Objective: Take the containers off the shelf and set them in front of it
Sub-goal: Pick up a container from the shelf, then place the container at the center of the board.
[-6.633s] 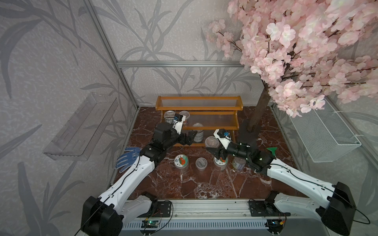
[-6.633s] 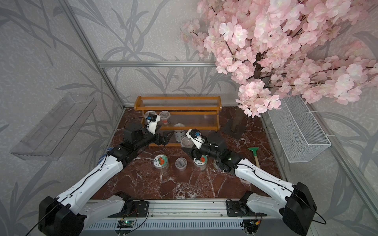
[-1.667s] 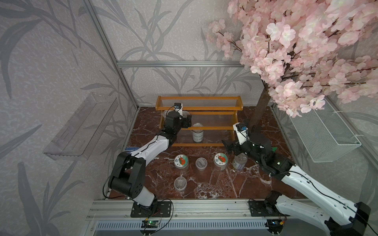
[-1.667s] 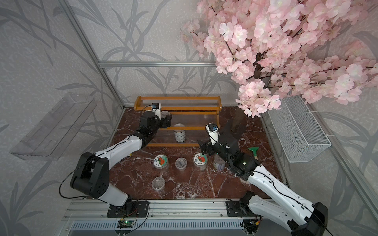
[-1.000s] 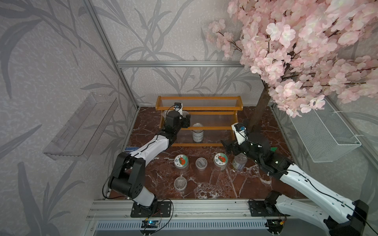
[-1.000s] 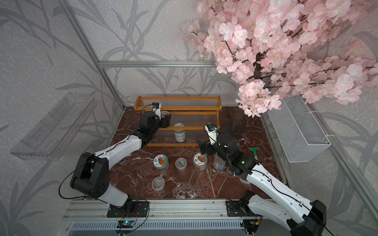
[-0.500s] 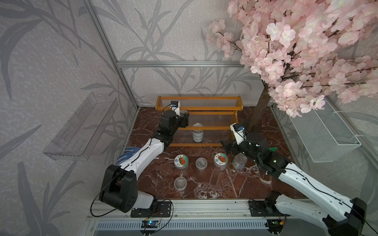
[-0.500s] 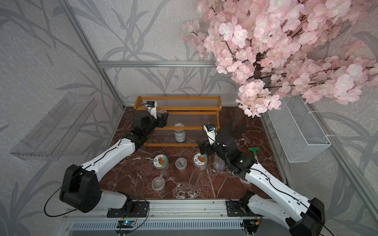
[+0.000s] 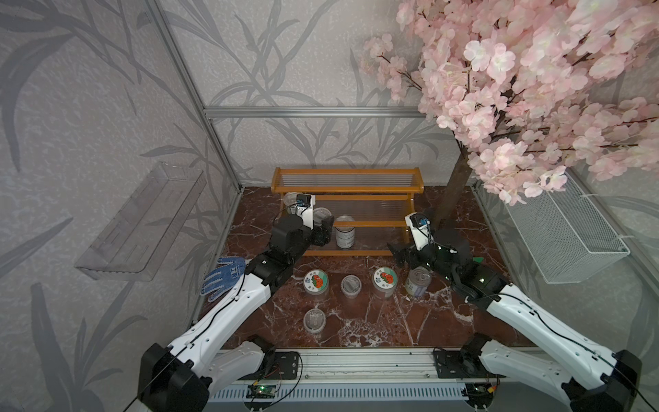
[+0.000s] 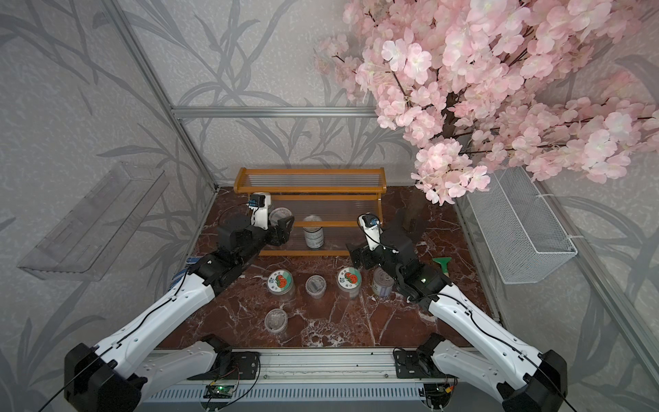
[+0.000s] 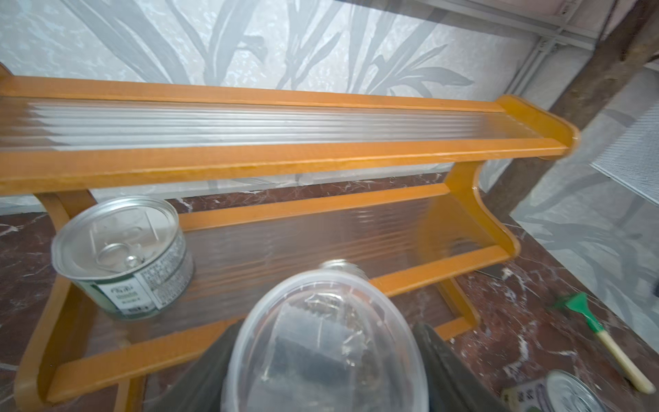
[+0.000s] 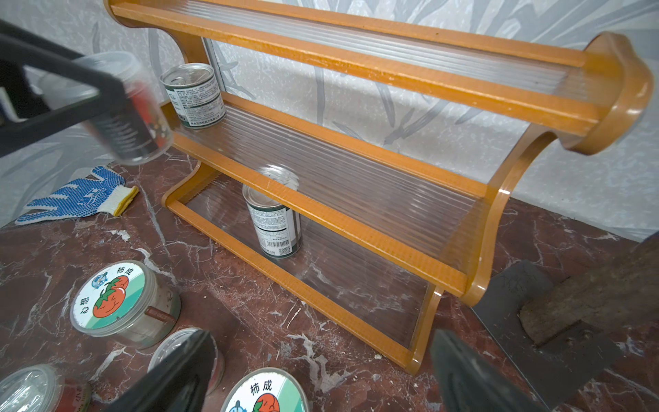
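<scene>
**Containers (image 9: 351, 285): two on the shelf (image 9: 347, 188), one in the left gripper (image 9: 321, 224)**

Top views: you've got the left gripper clenched on the held cup (image 9: 322, 215), in the air just in front of the middle tier. The middle-tier tin (image 9: 289, 199) stands at that tier's left end, the bottom-tier tin (image 9: 345, 234) mid-shelf. In front of the shelf: two fruit-lid jars (image 9: 315, 280), two floor cups (image 9: 313, 320) and the floor tin (image 9: 415, 281).

Left wrist: held cup squeezed between both fingers.

Right wrist: right gripper (image 12: 321, 378) spread wide, empty, over the floor by the jars.
</scene>
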Controlling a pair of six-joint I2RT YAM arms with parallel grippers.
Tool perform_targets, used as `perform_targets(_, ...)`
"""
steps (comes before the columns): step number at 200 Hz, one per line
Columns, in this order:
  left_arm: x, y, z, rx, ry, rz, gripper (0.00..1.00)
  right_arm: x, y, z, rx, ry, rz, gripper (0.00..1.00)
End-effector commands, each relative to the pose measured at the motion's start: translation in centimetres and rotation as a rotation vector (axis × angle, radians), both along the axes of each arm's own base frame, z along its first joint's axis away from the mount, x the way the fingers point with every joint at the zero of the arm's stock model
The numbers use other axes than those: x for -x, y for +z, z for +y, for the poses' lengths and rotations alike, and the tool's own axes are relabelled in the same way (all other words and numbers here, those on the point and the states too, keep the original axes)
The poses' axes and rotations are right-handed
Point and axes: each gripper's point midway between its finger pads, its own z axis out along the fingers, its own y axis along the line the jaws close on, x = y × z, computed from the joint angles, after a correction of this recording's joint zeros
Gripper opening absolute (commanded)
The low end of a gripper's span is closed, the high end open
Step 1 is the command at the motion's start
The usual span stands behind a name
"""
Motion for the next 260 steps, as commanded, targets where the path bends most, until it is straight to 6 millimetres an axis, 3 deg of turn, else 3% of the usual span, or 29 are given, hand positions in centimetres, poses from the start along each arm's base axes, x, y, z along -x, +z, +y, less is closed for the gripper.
perform_targets(1, 2.9, -2.1, -1.0, 0.009, -0.024, 0.08, 0.73, -0.1, 2.0, -0.6, -0.019, -0.001, -0.04, 0.99)
perform_targets(85, 12.0, -7.9, -6.7, -0.003, -0.206, 0.237, 0.74, -0.7, 2.5, -1.5, -0.006, -0.016, -0.044, 0.99)
perform_targets(154, 18.6, -14.2, -8.1, -0.093, -0.292, 0.32, 0.73, -1.0, 2.6, -1.4, 0.005, -0.015, -0.031, 0.99)
perform_targets(203, 19.3, -16.6, -8.4, -0.094, -0.306, 0.283, 0.74, -1.2, 2.7, -1.1, 0.013, -0.007, -0.022, 0.99)
perform_targets(238, 19.7, -19.5, -8.8, -0.161, -0.327, 0.317, 0.74, -1.2, 3.1, -1.1, 0.029, 0.0, -0.027, 0.99)
perform_targets(260, 19.7, -19.8, -9.2, -0.149, -0.334, 0.314, 0.74, -1.1, 3.4, -1.2, 0.039, 0.004, -0.029, 0.99)
